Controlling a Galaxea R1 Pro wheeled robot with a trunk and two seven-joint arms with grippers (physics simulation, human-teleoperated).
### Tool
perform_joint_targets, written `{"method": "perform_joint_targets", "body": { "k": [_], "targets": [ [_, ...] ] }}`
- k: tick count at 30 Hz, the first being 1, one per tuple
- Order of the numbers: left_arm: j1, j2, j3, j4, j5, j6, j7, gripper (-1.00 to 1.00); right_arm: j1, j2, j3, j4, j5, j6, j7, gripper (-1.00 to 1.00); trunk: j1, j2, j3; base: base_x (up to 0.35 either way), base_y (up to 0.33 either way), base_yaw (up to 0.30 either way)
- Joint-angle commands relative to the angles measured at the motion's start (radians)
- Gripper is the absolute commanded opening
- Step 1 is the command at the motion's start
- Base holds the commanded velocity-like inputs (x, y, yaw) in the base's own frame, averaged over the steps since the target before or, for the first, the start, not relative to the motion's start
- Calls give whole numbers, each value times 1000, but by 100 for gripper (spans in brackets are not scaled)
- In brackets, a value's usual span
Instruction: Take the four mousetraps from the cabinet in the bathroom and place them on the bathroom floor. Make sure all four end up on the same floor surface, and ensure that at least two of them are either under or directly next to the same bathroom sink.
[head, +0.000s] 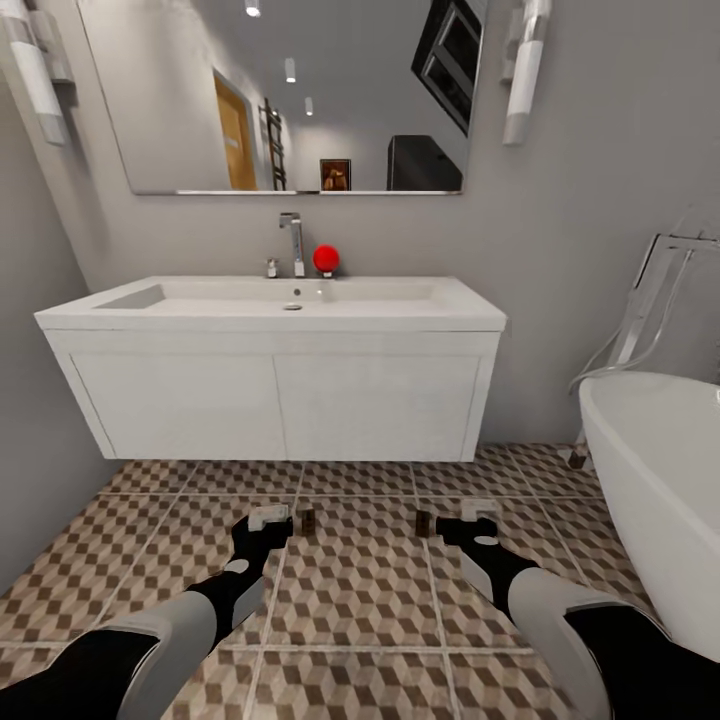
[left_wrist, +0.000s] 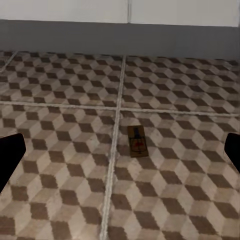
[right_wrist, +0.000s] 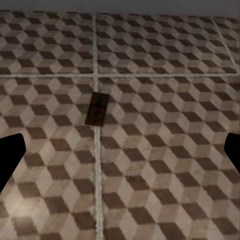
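Now | two mousetraps flat on floor | tan wood, dark wire

two mousetraps on the floor tiles (one before each arm), one sink, one bathtub.

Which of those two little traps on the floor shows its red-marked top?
The mousetrap by the left gripper: tan, red-marked. The other mousetrap looks plain dark.

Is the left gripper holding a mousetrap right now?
No: in the left wrist view the mousetrap lies flat on the bathroom floor, clear of the open fingers.
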Motion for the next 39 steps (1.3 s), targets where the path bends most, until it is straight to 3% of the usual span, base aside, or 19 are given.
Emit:
{"method": "perform_joint_targets", "body": {
  "k": [1, 15, 39],
  "targets": [
    [-1, 0, -8, 1, 7, -3, 4, 100, -1, 0, 8, 1, -8, -3, -3, 100, -1, 0, 3, 0, 0, 0],
    [-1, 1, -8, 1, 8, 45, 4, 100, -1, -5, 8, 12, -10, 24, -3, 100, -7, 3, 57, 0, 0, 0],
    [-1, 1, -8, 1, 8, 51, 6, 100, -1, -7, 8, 14, -11, 52, -4, 100, -21, 16, 149, 0, 0, 0]
  ]
}}
